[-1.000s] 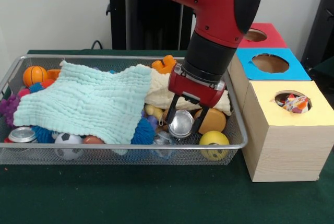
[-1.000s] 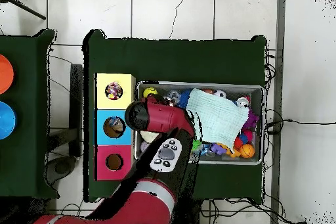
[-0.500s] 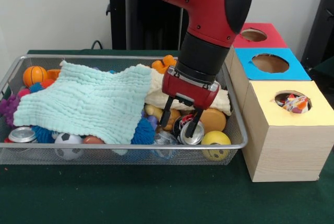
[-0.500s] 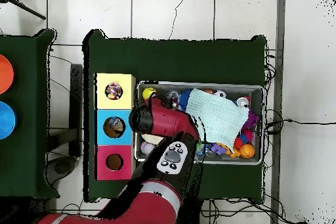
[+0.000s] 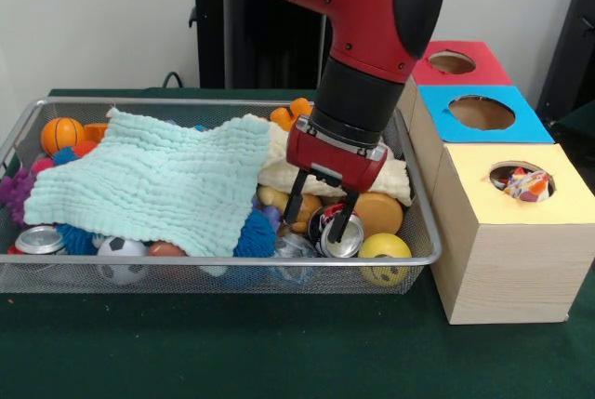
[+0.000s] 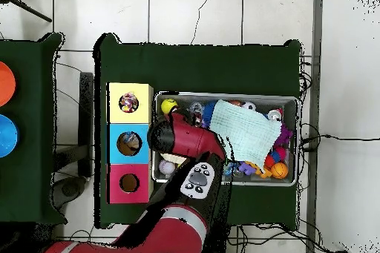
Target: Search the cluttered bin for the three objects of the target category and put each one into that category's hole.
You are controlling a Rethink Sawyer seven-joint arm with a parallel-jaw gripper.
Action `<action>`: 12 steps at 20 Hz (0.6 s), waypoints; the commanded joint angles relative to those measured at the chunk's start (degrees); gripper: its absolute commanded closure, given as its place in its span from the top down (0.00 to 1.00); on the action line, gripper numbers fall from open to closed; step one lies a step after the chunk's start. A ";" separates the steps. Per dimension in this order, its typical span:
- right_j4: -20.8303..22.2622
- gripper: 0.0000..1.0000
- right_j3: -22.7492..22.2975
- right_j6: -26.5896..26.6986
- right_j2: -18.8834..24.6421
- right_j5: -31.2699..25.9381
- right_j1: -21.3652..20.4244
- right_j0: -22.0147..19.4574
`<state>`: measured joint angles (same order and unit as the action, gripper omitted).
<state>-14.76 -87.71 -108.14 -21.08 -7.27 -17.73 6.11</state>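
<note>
pincer hangs open low in the bin, one finger over a can lying between the cloth and a yellow ball. risk, i judge: the round can rolls off as the fingers close.

We see a red and black arm above a silver wire bin. A pale mint, ribbed cloth lies beside a cream one. There are an orange basketball with black lines, a black-and-white soccer ball, a yellow ball and a silver can. The boxes' tops are yellow, blue and red; the table is dark green.
</note>
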 commanded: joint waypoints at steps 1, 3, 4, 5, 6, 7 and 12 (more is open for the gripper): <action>-2.12 1.00 -2.08 -14.68 8.79 9.81 4.44 -2.65; -1.66 1.00 -2.61 -15.87 9.46 14.07 4.47 -2.92; -1.58 1.00 -2.85 -16.52 9.55 16.02 4.55 -2.90; -1.54 1.00 -2.94 -16.86 9.47 17.57 4.75 -2.87; -1.61 1.00 -3.39 -17.22 10.01 18.50 4.66 -3.04; -1.92 1.00 -3.59 -17.29 9.82 19.20 4.78 -2.89; -3.54 1.00 -2.88 -15.36 9.49 18.76 5.56 -2.74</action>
<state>-14.81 -89.02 -108.14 -19.16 8.12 -15.35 4.84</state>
